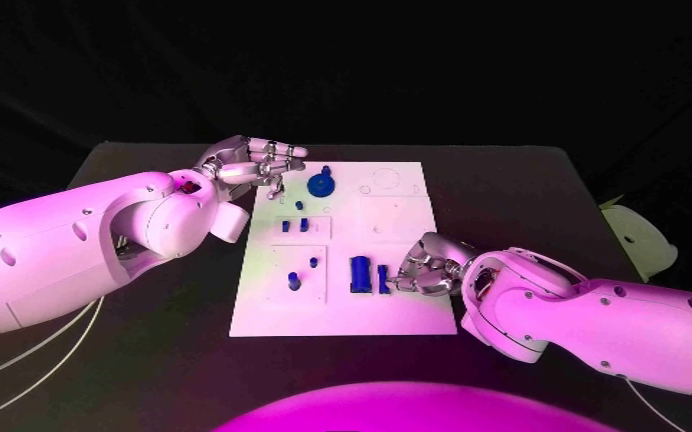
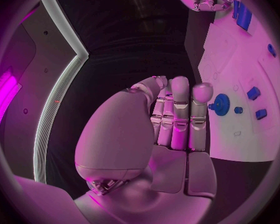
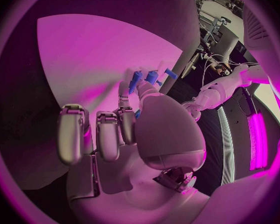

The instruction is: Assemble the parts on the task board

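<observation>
Right hand: fingers curled down onto the task board at its right side, closing around a small upright blue part just beside a larger blue block (whether the part is actually clamped cannot be told from these views). Left hand: fingers held straight and close together, gripping nothing, poised over the board's far-left corner near the blue gear. Further small blue pieces lie along the board's left half, and the board rests flat at the middle of the black tabletop.
</observation>
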Robot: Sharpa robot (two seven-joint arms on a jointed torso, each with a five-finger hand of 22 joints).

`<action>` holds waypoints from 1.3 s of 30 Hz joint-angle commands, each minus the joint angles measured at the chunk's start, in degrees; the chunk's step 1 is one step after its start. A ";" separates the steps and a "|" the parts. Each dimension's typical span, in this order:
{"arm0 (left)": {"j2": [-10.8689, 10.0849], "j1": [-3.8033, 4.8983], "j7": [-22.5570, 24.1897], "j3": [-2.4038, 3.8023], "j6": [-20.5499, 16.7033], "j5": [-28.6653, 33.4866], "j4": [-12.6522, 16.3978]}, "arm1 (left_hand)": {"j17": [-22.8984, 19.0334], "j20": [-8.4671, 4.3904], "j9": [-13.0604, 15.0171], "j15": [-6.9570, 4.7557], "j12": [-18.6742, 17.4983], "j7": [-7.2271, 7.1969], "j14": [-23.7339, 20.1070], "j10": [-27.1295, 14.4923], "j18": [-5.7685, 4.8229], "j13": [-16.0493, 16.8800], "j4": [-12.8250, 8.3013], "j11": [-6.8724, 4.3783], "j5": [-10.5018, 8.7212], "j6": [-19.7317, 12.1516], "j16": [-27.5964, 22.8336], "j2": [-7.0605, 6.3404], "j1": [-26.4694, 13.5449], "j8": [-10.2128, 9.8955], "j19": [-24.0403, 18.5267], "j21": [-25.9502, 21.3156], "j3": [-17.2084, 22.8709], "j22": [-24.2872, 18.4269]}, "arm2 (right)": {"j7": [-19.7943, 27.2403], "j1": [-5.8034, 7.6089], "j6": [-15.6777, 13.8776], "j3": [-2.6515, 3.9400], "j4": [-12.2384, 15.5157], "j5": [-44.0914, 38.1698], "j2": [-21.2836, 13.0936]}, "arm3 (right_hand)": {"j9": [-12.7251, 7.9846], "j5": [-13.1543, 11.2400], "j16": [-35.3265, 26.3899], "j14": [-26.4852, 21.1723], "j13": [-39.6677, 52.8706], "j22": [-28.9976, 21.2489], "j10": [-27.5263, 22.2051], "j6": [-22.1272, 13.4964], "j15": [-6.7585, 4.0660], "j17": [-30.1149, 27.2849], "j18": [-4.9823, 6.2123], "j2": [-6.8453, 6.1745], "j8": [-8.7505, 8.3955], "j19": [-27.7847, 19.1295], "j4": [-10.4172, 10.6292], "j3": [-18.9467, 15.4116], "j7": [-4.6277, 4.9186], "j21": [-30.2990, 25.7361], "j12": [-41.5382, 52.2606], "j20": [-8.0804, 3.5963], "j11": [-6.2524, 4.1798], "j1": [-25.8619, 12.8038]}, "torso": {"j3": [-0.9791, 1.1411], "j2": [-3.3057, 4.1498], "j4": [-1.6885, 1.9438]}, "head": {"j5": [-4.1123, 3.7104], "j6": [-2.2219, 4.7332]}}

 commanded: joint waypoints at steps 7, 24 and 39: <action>0.26 -0.02 0.23 0.00 0.86 0.25 -0.13 | -0.08 0.17 -0.06 -0.03 0.26 0.25 -0.39 -0.38 1.08 0.07 -0.23 -0.02 0.06 -0.11 -0.28 0.51 -0.07 0.21 -0.03 -0.37 -0.11 -0.05 | 2.70 0.00 2.01 -0.01 0.09 -2.55 0.37 | 0.09 -0.94 0.29 5.09 5.72 12.27 0.43 -0.23 -0.21 10.40 -0.93 0.12 -0.14 2.38 -0.39 -0.14 0.14 -0.01 -0.04 -0.42 -0.05 0.97 | 0.02 0.10 0.11 | -0.12 0.20; 0.13 -0.04 0.15 -0.03 0.87 0.25 -0.01 | -0.08 0.17 -0.06 -0.03 0.26 0.25 -0.39 -0.38 1.08 0.07 -0.23 -0.02 0.06 -0.11 -0.28 0.51 -0.07 0.21 -0.03 -0.37 -0.11 -0.05 | 0.91 -0.10 4.56 -0.02 -1.99 -4.59 1.94 | 0.15 -1.93 0.32 5.11 5.92 12.28 0.57 0.06 -0.27 10.46 -0.93 0.50 0.02 2.39 -0.66 -0.40 -0.02 0.02 0.20 -0.43 -0.16 1.98 | -0.03 0.09 0.13 | 0.07 -0.27; -0.03 -0.04 0.14 -0.03 0.84 0.25 0.04 | -0.15 0.18 -0.10 -0.02 0.35 0.25 -0.41 -0.46 1.08 0.09 -0.24 -0.01 0.06 -0.13 -0.27 0.58 -0.12 0.25 -0.01 -0.42 -0.11 -0.08 | 1.51 -0.21 2.28 -0.02 -1.33 -6.97 1.70 | 0.15 -3.39 0.34 5.12 6.24 12.30 0.79 0.33 -0.32 10.54 -0.95 1.07 0.18 2.41 -0.25 -1.73 -0.07 0.07 0.55 -0.51 -0.22 2.86 | 0.00 0.02 0.05 | 0.05 0.00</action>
